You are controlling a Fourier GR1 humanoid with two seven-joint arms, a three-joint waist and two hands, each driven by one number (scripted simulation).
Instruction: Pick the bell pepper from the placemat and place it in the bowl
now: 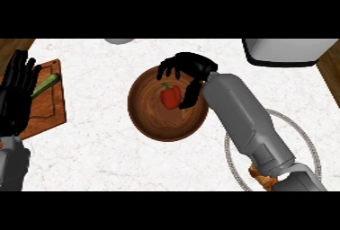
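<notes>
In the head view, we are looking down at the counter [113,152], and the bell pepper [171,97] is already lying inside the wooden bowl [149,121], near the bowl's middle and a little toward its right wall. Our right hand [188,67] is hanging over the bowl's far right rim with its fingers spread and relaxed; they are curling round nothing. The thumb is reaching down just beside the pepper, and we cannot tell whether it is touching it.

Our left hand [16,90] is resting flat and spread at the counter's left edge, over a wooden cutting board [54,108] that is carrying a green vegetable [46,83]. The placemat [300,134] is lying near the counter's right edge, mostly under our right forearm. Two pale things are sitting at the far edge, one small [119,41] and one large at the far right corner [285,51].

We are judging the placing as nearly done, with only the withdrawal remaining. The risk lies in that withdrawal: the thumb could catch the pepper and drag it over the rim, or the forearm could nudge the bowl and shift it across the counter.
</notes>
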